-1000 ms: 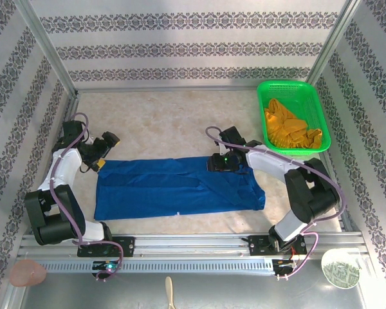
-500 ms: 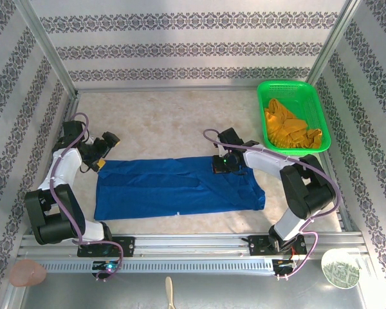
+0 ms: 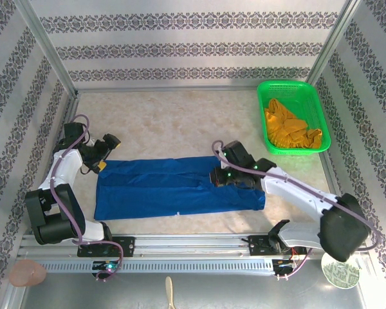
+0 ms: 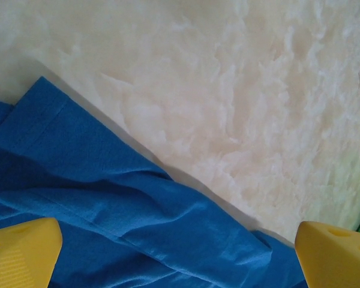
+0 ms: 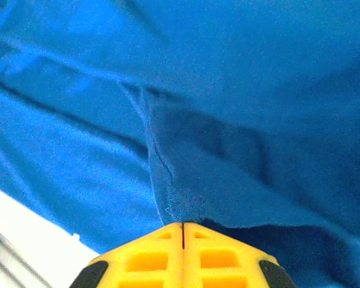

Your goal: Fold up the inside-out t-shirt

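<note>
Pinching t-shirt, right gripper hiding caught fold, left gripper agape

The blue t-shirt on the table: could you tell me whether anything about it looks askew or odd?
The royal-blue cloth t-shirt lies as a wrinkled band, wider at its left end. Cloth puckers where the right gripper has its jaws shut on it. Nothing looks torn.
</note>
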You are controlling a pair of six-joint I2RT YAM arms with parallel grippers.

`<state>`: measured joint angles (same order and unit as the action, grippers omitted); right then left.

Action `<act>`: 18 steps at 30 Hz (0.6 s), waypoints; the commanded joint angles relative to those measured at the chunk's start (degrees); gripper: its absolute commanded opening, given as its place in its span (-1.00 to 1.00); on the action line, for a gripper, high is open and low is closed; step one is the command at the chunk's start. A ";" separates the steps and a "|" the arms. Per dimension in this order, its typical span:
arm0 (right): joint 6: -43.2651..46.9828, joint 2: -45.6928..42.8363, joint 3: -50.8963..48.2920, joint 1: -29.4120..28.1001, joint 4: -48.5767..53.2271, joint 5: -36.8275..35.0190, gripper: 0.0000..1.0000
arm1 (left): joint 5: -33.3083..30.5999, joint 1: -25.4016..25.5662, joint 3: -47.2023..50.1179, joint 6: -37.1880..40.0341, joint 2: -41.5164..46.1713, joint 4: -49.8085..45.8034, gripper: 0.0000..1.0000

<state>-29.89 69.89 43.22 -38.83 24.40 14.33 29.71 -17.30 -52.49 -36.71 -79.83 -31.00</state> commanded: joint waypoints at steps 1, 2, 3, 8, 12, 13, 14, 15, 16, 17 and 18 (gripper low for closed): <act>-7.30 -5.12 -4.19 -5.38 1.79 -2.01 -1.00 | 0.73 0.25 0.89 -0.97 0.20 0.59 0.99; -9.23 -6.61 -5.18 -7.24 1.79 -1.96 -0.81 | 0.74 0.24 0.90 -1.00 0.20 0.60 0.99; -11.64 -8.52 -6.58 -9.56 1.58 -1.76 -0.50 | 0.77 0.29 0.89 -1.00 0.15 0.53 0.99; -17.61 -21.66 -8.62 -13.19 5.17 -5.01 -0.32 | 0.04 0.25 0.05 -0.05 0.38 -0.60 0.99; -13.23 -24.36 -8.37 -1.12 8.55 -3.37 -0.26 | -0.08 0.25 -0.42 0.03 0.04 -1.03 0.99; -11.99 -23.59 -8.65 1.52 8.25 -2.75 -0.21 | -0.10 0.25 -0.51 0.06 0.05 -1.20 0.99; -11.19 -22.71 -8.76 3.07 8.12 -3.24 -0.18 | -0.24 0.25 -0.69 0.20 0.15 -1.48 0.99; -9.95 -21.27 -8.85 4.37 7.87 -3.93 -0.13 | -0.35 0.29 -0.77 0.51 0.27 -1.84 0.99; -8.47 -19.61 -9.02 5.37 7.29 -4.50 -0.08 | -0.40 0.25 -0.98 0.76 0.38 -2.26 0.99; -7.26 -17.82 -9.03 6.11 6.85 -4.96 -0.06 | -0.57 0.25 -0.99 0.89 0.60 -2.54 0.99; -6.12 -15.80 -8.88 6.63 6.31 -5.19 -0.04 | -0.65 0.25 -0.98 0.99 0.84 -2.73 0.99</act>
<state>-40.38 50.76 35.09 -33.61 30.02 10.81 29.74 -17.30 -52.14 -36.84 -79.83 -31.18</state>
